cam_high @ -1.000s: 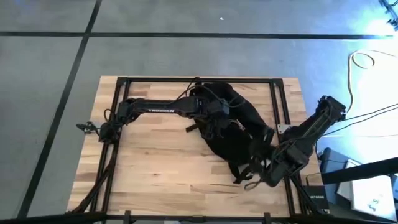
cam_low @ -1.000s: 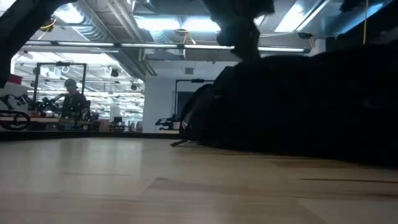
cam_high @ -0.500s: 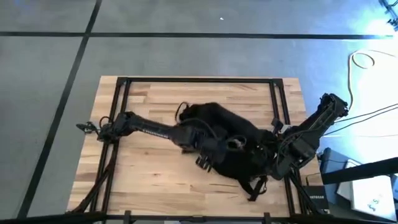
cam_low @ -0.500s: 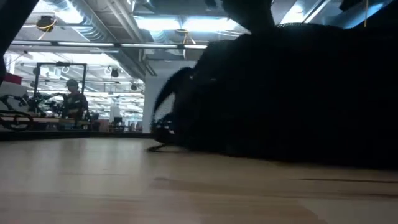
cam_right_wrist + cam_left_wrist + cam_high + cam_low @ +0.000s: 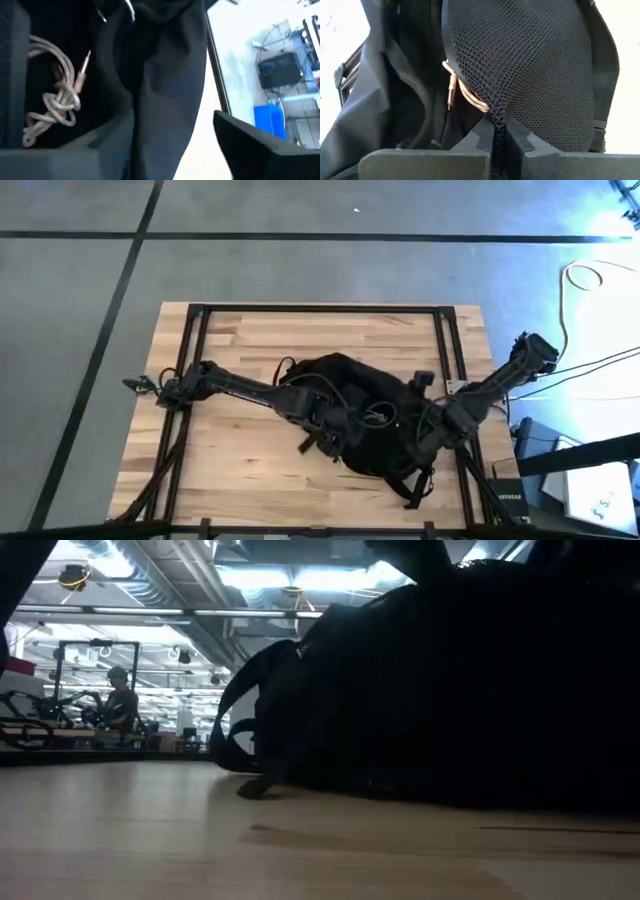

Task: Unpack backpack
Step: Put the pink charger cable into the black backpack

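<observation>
The black backpack point(image 5: 365, 420) lies heaped on the wooden table, right of its middle, and fills the right of the low view point(image 5: 450, 690). A strap loop point(image 5: 235, 730) hangs at its end. My left gripper point(image 5: 325, 425) reaches in from the left and is shut on a black mesh panel point(image 5: 530, 60). My right gripper point(image 5: 425, 430) stands open at the backpack's right side, with a fold of black fabric point(image 5: 155, 95) between its fingers point(image 5: 250, 145); whether they touch it, I cannot tell. A coiled beige cable point(image 5: 55, 100) lies inside the backpack. My left gripper pinches the lower edge of the mesh panel point(image 5: 496, 117) between its two shut fingers point(image 5: 470, 142), at a seam where the mesh narrows. The mesh bulges up beyond the fingers. The beige cable's metal plug point(image 5: 451, 95) hangs just beside the pinched edge.
A black frame of rails point(image 5: 320, 308) runs round the table top. Bare wood lies left of and nearer than the backpack point(image 5: 240, 470). Boxes and a cable point(image 5: 590, 280) sit on the floor off the right edge. A person point(image 5: 118, 700) stands far back in the room.
My left gripper has gone toward the table's near edge, still shut, dragging the backpack's far part with it. The backpack has bunched up higher and shifted toward the near edge. My right gripper has gone a little toward the far edge, along the backpack's right side.
</observation>
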Motion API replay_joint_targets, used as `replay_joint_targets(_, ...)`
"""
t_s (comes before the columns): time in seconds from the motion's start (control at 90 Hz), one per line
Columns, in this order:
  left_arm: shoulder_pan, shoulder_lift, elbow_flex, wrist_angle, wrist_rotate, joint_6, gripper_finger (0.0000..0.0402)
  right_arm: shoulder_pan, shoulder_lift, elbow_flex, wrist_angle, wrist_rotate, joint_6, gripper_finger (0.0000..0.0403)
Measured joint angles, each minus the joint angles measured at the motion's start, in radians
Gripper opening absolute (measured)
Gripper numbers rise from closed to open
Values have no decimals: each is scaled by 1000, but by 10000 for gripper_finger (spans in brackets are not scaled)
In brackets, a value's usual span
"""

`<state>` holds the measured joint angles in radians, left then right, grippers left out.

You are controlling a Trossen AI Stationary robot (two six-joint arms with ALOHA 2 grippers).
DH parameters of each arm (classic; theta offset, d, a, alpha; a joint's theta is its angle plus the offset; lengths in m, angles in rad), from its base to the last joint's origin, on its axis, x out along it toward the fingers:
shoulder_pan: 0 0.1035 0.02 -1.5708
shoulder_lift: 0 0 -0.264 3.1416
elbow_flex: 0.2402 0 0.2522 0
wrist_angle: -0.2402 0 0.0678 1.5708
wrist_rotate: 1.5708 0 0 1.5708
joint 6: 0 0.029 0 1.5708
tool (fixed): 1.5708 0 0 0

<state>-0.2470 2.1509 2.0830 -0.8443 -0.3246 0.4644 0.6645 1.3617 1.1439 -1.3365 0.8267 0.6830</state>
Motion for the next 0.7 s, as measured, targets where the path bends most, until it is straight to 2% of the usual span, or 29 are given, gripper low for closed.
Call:
replay_joint_targets(0.1,1,0,0,-5,-1,0,0,-31,0,-11,9,-57,1,301)
replay_joint_targets(0.189,1,0,0,-5,-1,0,0,-53,0,-15,18,-159,1,321)
replay_joint_targets(0.267,1,0,0,-7,-1,3,0,-58,-8,-14,27,-183,-5,325)
replay_joint_targets(0.5,5,0,0,-8,14,-1,0,-55,-41,67,28,-147,-10,326)
replay_joint_targets(0.7,8,0,0,-7,23,-4,0,-26,-51,60,76,-257,-38,326)
